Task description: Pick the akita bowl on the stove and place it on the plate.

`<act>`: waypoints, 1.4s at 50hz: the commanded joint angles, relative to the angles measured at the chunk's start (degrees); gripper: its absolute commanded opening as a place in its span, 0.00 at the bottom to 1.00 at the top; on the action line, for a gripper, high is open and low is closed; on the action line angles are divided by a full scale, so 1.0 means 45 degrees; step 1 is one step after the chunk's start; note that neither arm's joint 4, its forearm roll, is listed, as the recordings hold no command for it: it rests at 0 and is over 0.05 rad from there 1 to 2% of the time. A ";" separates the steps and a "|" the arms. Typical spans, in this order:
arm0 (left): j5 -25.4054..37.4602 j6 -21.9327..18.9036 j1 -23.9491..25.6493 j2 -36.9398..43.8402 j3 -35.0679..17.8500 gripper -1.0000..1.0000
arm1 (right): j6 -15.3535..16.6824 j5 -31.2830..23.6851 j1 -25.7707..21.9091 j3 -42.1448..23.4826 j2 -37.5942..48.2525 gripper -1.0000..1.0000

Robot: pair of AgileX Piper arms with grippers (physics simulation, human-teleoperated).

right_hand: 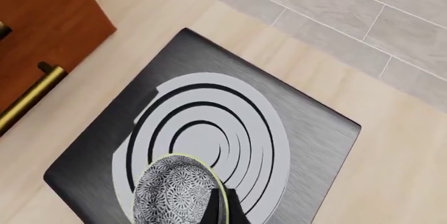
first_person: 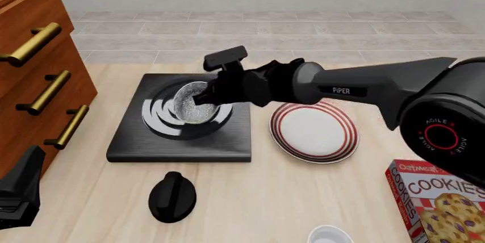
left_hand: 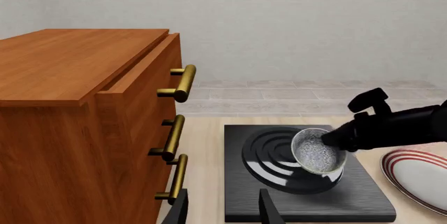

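The akita bowl (first_person: 191,102) hangs tilted just above the stove (first_person: 129,141), over its burner rings, with a shadow beneath it. My right gripper (first_person: 203,100) is shut on the bowl's rim on the plate side. In the left wrist view the akita bowl (left_hand: 317,152) shows its speckled inside, and the right gripper (left_hand: 328,140) clamps its edge. The right wrist view has the akita bowl (right_hand: 175,192) close below one finger (right_hand: 223,208), above the stove (right_hand: 314,130). The red-striped plate (first_person: 314,132) lies right of the stove. My left gripper (left_hand: 220,208) is open and holds nothing, near the table's front left.
A wooden cabinet (first_person: 38,55) with brass handles stands left of the stove. In front of the stove lies a black round knob (first_person: 172,197). A cookies box (first_person: 439,203) sits at the front right, and a white bowl (first_person: 330,235) at the front edge.
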State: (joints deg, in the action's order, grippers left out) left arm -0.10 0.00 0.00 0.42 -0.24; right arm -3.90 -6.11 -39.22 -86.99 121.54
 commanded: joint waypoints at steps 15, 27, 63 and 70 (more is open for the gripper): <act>0.0000 0.0000 0.0000 0.0000 0.0000 1.00 | 0.0390 -0.0098 0.0485 0.0855 -0.1502 0.00; 0.0000 0.0000 0.0000 0.0000 0.0000 1.00 | 0.0403 0.0070 0.0736 0.1524 -0.2249 0.00; 0.0000 0.0000 0.0000 0.0000 0.0000 1.00 | 0.0644 0.0782 0.2247 0.3389 -0.4145 0.00; 0.0000 0.0000 0.0000 0.0000 0.0000 1.00 | 0.0760 0.0906 0.2641 0.3503 -0.4195 0.00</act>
State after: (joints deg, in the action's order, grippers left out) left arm -0.10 0.00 0.00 0.42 -0.24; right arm -0.62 -2.97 -29.56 -72.01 103.78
